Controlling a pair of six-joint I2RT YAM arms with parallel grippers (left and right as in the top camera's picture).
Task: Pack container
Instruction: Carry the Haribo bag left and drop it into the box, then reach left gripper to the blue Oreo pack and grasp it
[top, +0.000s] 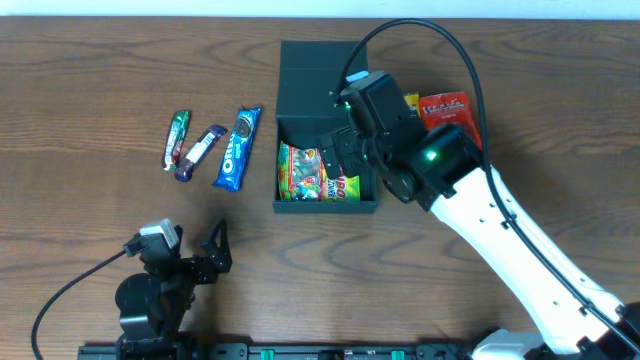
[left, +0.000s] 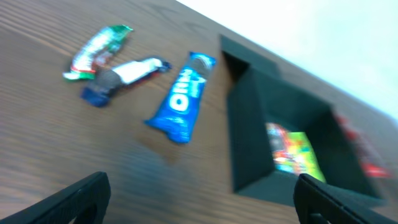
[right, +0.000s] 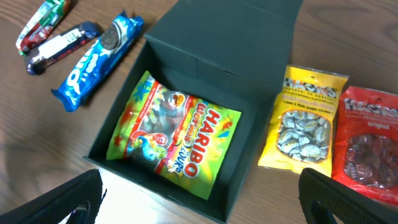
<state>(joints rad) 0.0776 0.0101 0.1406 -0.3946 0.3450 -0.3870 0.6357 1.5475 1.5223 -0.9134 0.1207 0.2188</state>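
Note:
The dark teal container (top: 326, 207) stands open at the table's middle, its lid flap (top: 318, 62) folded back. A green Haribo bag (top: 315, 175) lies inside it, also seen in the right wrist view (right: 177, 140). My right gripper (top: 350, 150) hovers over the container's right half, open and empty (right: 205, 196). My left gripper (top: 215, 250) is open and empty near the front edge, left of the container (left: 202, 199). The left wrist view shows the container (left: 249, 149) blurred.
A blue Oreo packet (top: 237, 148), a white-and-purple bar (top: 200, 150) and a green-and-red bar (top: 177, 138) lie left of the container. A yellow snack packet (right: 308, 118) and a red one (right: 370, 143) lie right of it, partly under my right arm in the overhead view.

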